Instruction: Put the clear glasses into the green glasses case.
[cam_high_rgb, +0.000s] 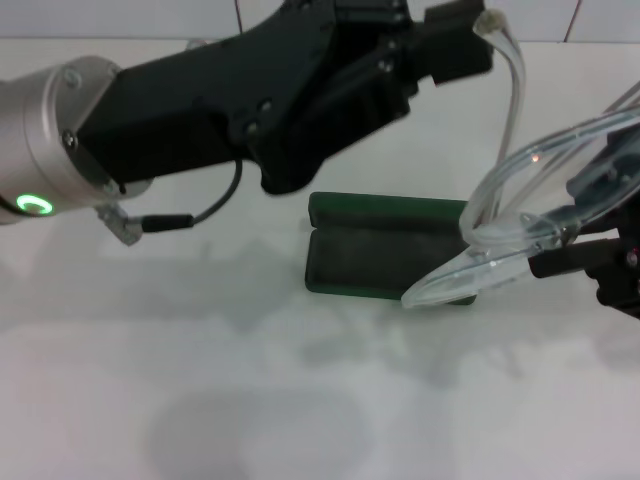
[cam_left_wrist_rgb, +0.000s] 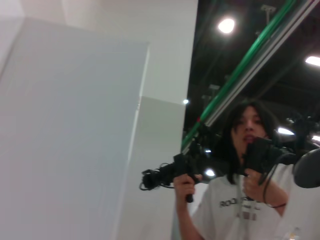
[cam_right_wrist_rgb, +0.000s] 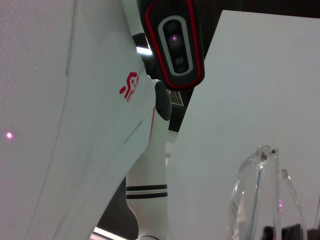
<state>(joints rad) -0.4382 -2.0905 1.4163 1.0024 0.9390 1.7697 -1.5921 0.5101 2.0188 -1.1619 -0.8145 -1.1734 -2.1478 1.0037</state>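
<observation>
right gripper (cam_high_rgb: 590, 250) at mid right is clamped on the clear glasses (cam_high_rgb: 520, 215), hanging just right of the open green glasses case (cam_high_rgb: 385, 250); left gripper's (cam_high_rgb: 455, 45) fingers, can't tell.

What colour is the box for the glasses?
Dark green, with a dark lining; the case shows best in the head view.

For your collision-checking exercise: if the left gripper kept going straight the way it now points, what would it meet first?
Probably the clear glasses, whose temple tip shows right at the left gripper, though whether its fingers are closed on it can't be told; depth is unclear, so it may pass behind.
</observation>
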